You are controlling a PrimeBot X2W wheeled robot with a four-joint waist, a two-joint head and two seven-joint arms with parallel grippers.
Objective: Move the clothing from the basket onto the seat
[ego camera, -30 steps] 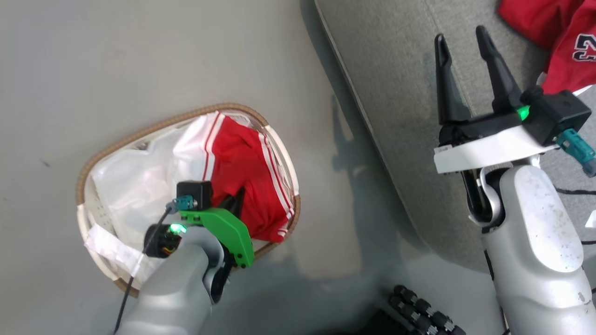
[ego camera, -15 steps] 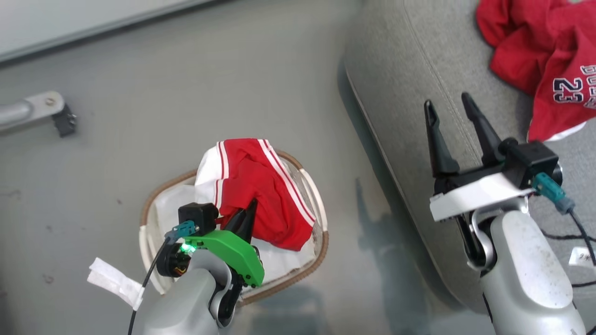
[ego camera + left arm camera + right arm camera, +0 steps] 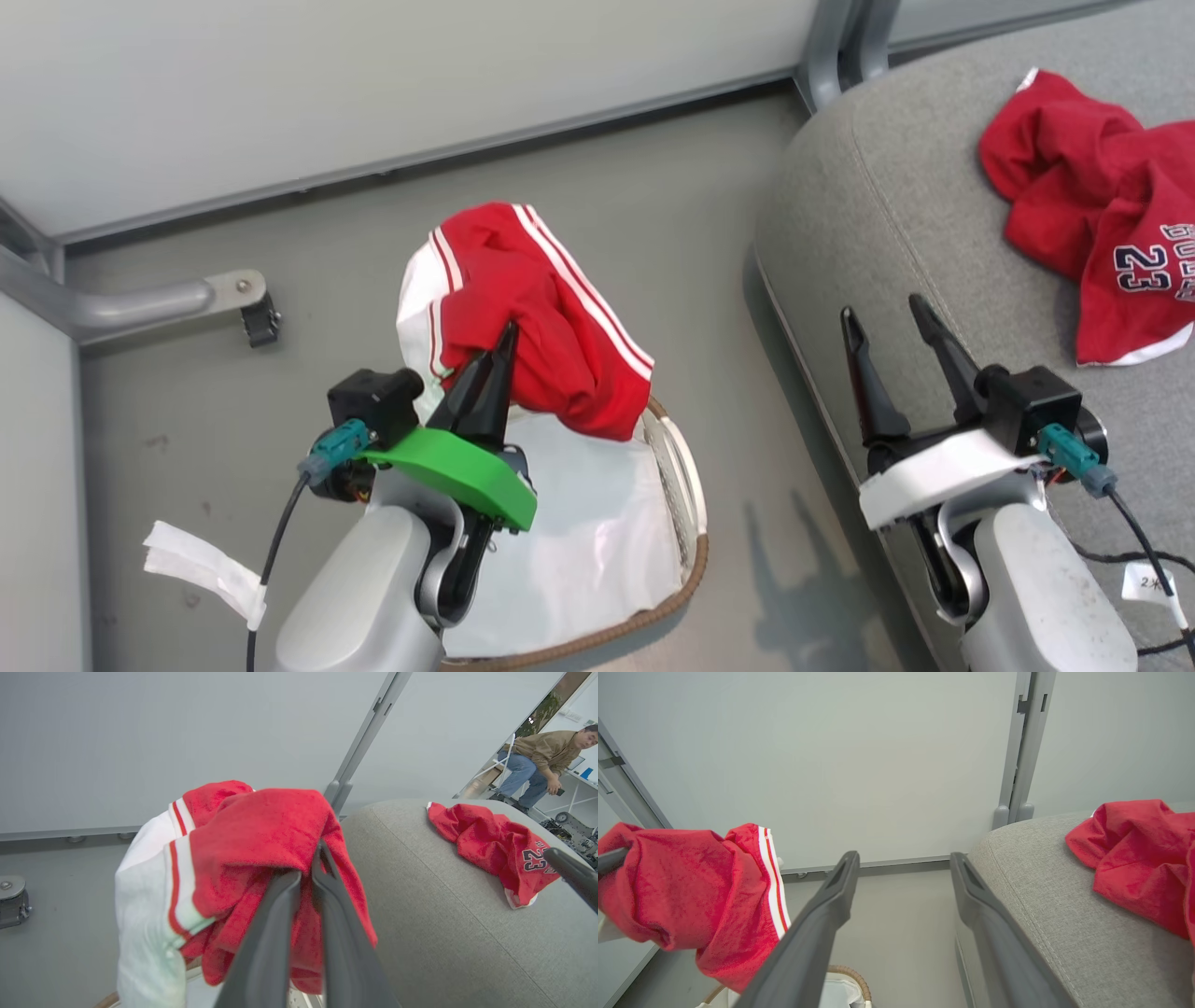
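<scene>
The red shorts (image 3: pixel 551 327) are pinched tight by the left gripper (image 3: pixel 501 347) and held up above the basket (image 3: pixel 689 504). The fingers of the right gripper (image 3: pixel 882 310) are spread, with nothing held. A red shirt (image 3: pixel 1074 196) is laid on the seat (image 3: pixel 896 215). Next, the shorts likely must be carried over there and dropped.

The left end effector (image 3: pixel 507 332) is pinching the clothing (image 3: pixel 551 317) with fingers pressed together; the right end effector (image 3: pixel 882 310) is hovering with fingers spread wide apart.
</scene>
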